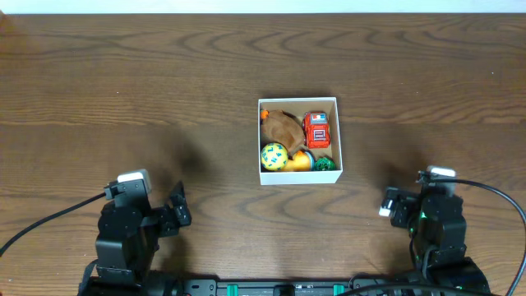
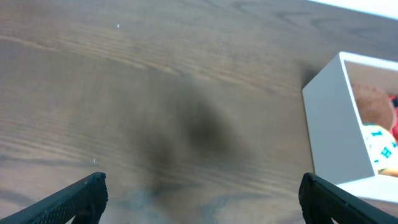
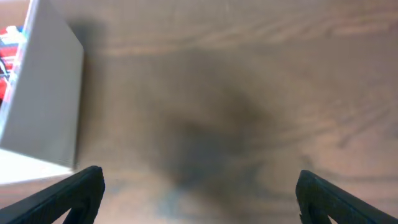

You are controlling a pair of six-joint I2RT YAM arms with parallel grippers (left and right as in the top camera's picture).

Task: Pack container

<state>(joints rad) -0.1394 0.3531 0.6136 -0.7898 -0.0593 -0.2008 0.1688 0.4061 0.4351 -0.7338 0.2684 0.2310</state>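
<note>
Dark wood-grain surface (image 1: 123, 74) fills the overhead view; just right of its centre sits the container (image 1: 297, 99), a small square white-walled box, open at the top; inside lie a brown soft toy (image 1: 282, 126) at upper left, a red toy car (image 1: 316, 129) at upper right, a yellow spotted ball (image 1: 274, 155) at lower left, an orange piece (image 1: 299, 161) beside it and a green piece (image 1: 325, 164) in the lower right corner; the left gripper (image 2: 202, 180), at the lower left of the frame, has its fingers spread wide over bare wood, holding nothing; the right gripper (image 3: 199, 173), at the lower right, is likewise spread and empty; both are well apart from the box.
</note>
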